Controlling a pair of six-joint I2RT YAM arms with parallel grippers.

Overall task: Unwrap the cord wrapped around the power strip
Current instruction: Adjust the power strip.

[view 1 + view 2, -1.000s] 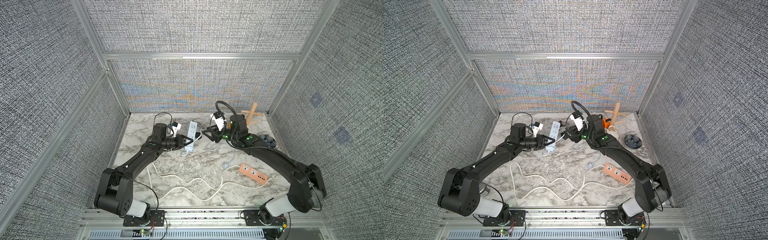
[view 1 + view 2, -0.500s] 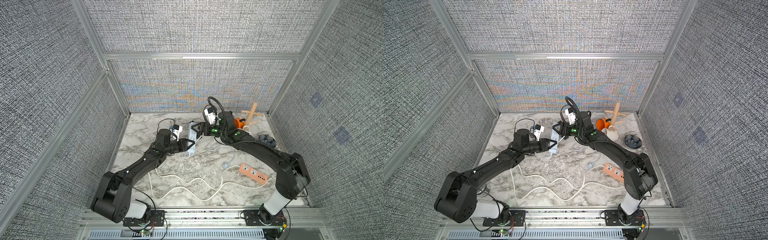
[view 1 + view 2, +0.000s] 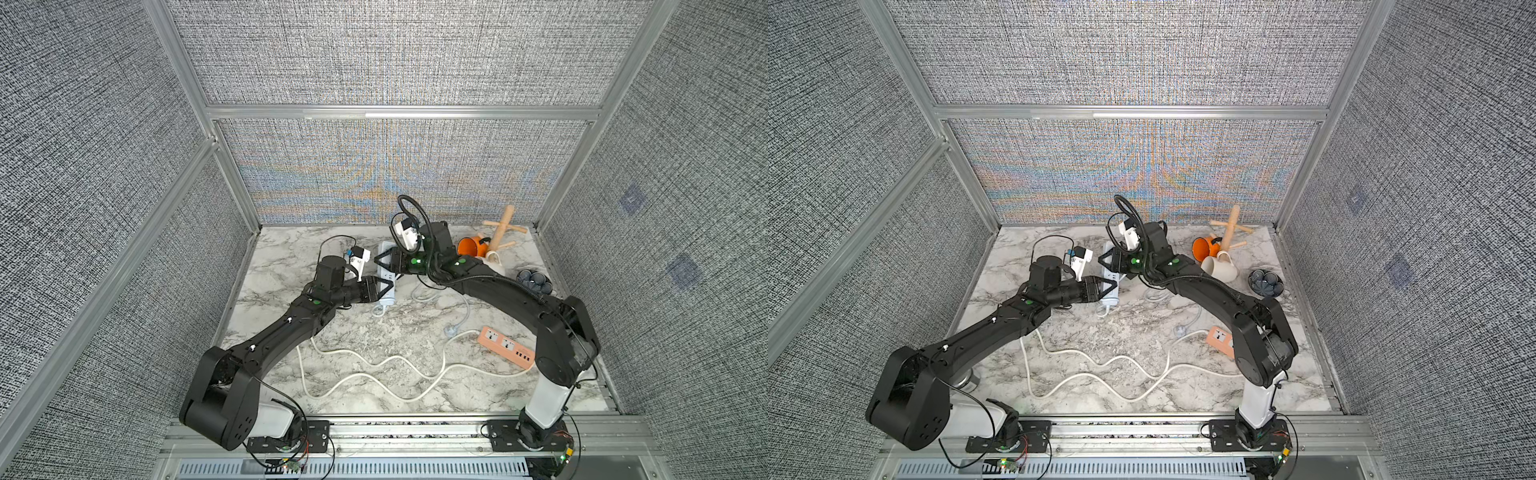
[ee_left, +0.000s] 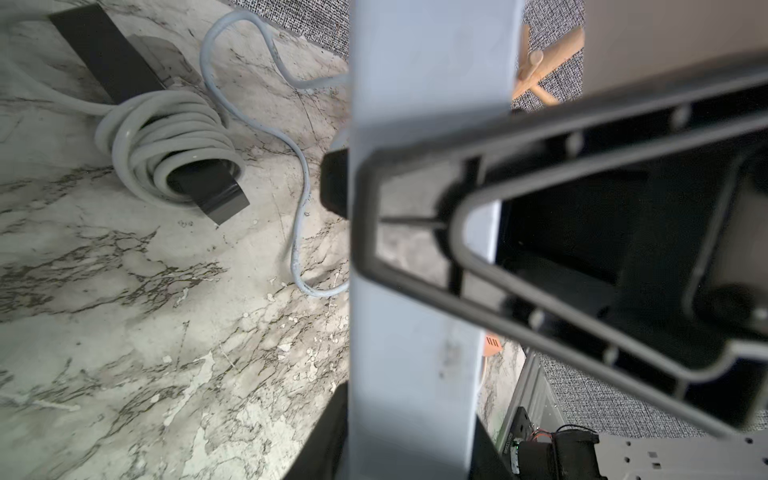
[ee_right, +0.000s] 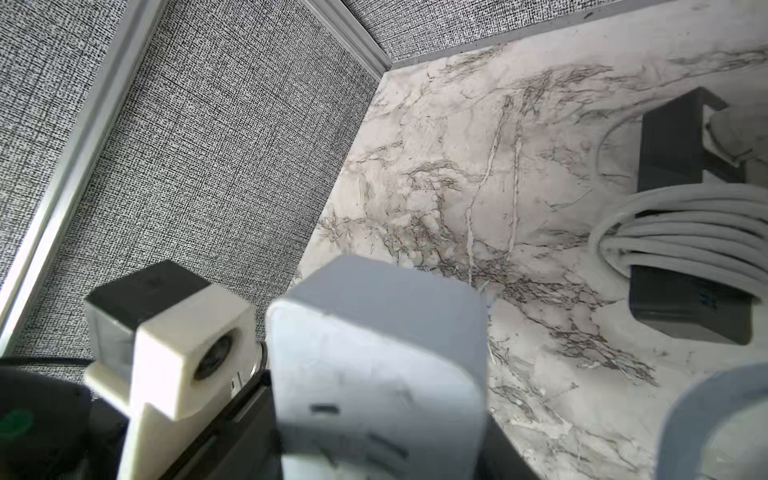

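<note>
Two arms meet at the far middle of the marble table (image 3: 291, 249), both at one white power strip (image 3: 386, 273), which runs lengthwise from near to far. The left gripper (image 3: 390, 287) is clamped across the strip's near end; the left wrist view shows the strip passing between its fingers. The right gripper (image 3: 379, 260) straddles the far end, though whether its jaws press on the strip I cannot tell.

One pale cord (image 3: 465, 309) trails loose on the table right of the strip and ends in a plug (image 3: 451, 330).

There are three power strips in all. The second, an orange power strip (image 3: 505, 347), lies near the right edge, with a long white cord (image 3: 374, 365) snaking leftward from it across the near half. The third, a black power strip (image 4: 116, 54), has a grey coil (image 4: 166, 137) wound around its middle (only the wrist cameras show it).

Far right stand two mugs, an orange mug (image 3: 471, 247) and a white mug (image 3: 1219, 268), beside one wooden rack (image 3: 503, 226) and one dark dish (image 3: 534, 282).
</note>
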